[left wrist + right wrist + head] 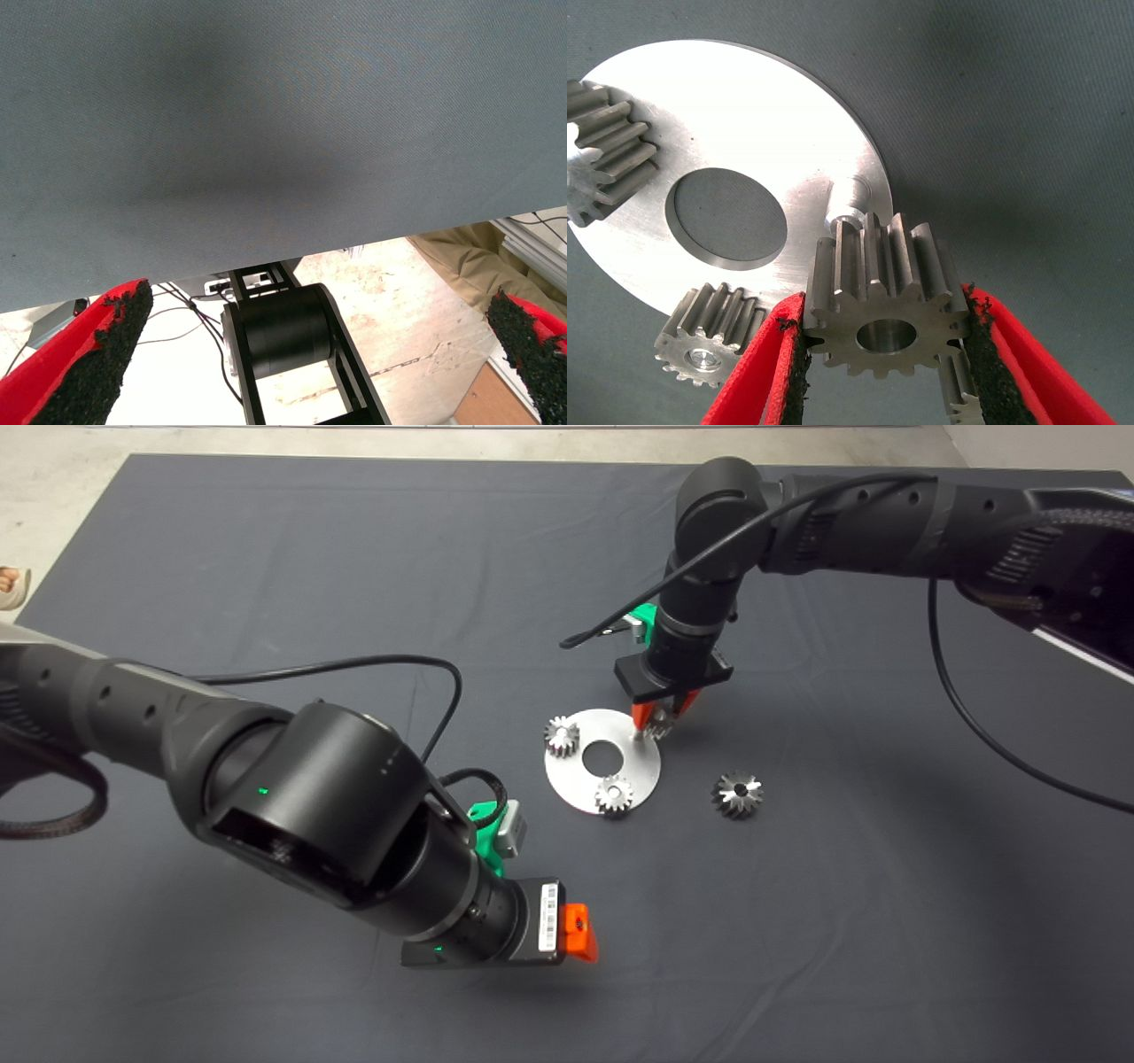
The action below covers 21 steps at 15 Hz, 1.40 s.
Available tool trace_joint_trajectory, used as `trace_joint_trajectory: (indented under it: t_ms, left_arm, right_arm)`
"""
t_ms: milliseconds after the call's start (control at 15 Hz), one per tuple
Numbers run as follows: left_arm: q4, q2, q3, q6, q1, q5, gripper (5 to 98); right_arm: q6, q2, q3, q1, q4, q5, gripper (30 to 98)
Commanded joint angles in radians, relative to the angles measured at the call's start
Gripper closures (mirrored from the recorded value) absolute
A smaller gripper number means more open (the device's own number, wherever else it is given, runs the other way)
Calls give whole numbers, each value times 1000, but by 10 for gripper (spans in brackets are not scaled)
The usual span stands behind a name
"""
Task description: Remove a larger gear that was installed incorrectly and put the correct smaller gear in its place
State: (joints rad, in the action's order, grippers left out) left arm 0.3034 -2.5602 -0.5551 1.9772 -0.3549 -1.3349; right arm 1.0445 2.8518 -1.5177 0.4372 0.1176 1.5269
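My right gripper point(654, 722) is shut on the smaller gear point(877, 266), a dull grey toothed gear with a centre hole, held at the right edge of the round silver plate point(620, 775). In the right wrist view the gripper point(883, 303) holds the gear just beside a bare peg point(852, 197), not on it. The larger gear point(737, 793), with flared teeth and a shiny face, lies on the mat to the right of the plate. My left gripper point(578, 932) is open and empty, low over the mat in front of the plate.
Two brighter small gears sit on the plate, one at its left point(562, 735) and one at its near edge point(613, 794); both show in the right wrist view point(602, 146) point(709, 335). The plate has a large centre hole point(603, 755). The left wrist view shows the mat's edge and floor beyond.
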Motion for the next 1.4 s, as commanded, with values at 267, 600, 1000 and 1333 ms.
trace_joint_trajectory:
  t_ms: [267,600,1000,1333]
  left_arm:
    - [-9,2,3,0,-16,0,58]
    - [-9,2,3,0,-16,0,58]
    - [-9,2,8,0,-16,0,58]
    - [-9,-4,6,0,-16,2,58]
  right_arm:
    - [2,25,27,28,76,127,866]
    - [5,53,18,28,76,125,866]
    - [3,27,15,28,74,127,866]
    - [-1,-15,-4,16,64,127,866]
